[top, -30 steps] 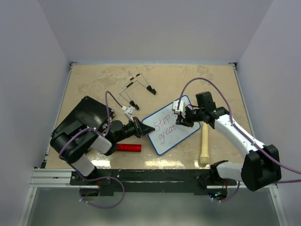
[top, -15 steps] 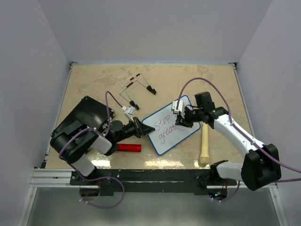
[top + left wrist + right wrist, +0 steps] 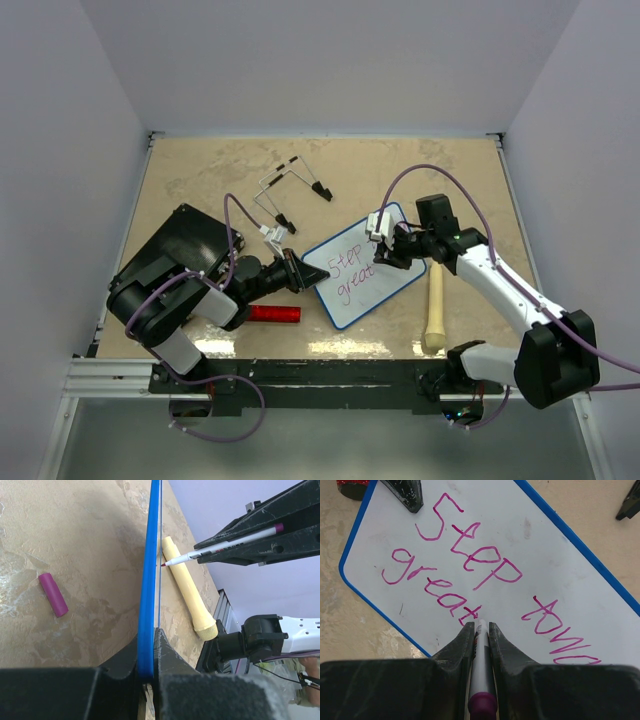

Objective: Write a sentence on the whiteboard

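Hardly anything has shifted over the last second: the right gripper has crept only a touch along the whiteboard, and the left arm has stayed put.

The whiteboard is held up askew above the middle of the table, between the two arms. The left gripper is clamped tight on the blue rim at the board's left corner (the left wrist camera sees that rim edge-on, running straight out from between the jaws).

The right gripper is closed narrowly around a marker, purple end toward the camera and tip down on the white face. The sentence so far reads "Step towa" on the upper line and "great" on the lower, in purple-pink strokes. The tip sits just past the final "t".

From the left wrist, the marker slants down to meet the board's surface. A cream wooden handle lies just right of the board, a red cylinder sits near the left gripper, and a purple cap rests on the table.
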Available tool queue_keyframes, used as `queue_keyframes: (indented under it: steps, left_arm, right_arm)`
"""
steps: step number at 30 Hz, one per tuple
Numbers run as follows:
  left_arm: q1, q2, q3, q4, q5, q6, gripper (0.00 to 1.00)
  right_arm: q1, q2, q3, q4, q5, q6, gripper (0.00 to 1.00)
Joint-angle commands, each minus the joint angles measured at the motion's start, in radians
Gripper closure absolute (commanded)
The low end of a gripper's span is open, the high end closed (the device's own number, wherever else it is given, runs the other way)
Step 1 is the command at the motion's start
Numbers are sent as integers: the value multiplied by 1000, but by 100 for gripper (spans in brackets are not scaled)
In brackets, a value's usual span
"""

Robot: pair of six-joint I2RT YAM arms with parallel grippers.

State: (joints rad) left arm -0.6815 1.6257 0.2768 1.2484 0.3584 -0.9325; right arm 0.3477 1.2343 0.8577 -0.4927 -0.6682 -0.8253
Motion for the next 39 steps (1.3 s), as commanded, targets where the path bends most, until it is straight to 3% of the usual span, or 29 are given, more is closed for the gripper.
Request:
queue_keyframes:
  steps: [1,29,39]
  left_arm:
    - [-9,10,-5,68,-7,26,100]
    - [-7,17,-8,77,-4,24,100]
    - [-6,19,-11,80,-6,26,100]
  right_arm:
    - [1,-13,9,48,19,25,100]
    - [2,31,15,39,25,23,100]
    - [2,60,27,-58,36,-31,100]
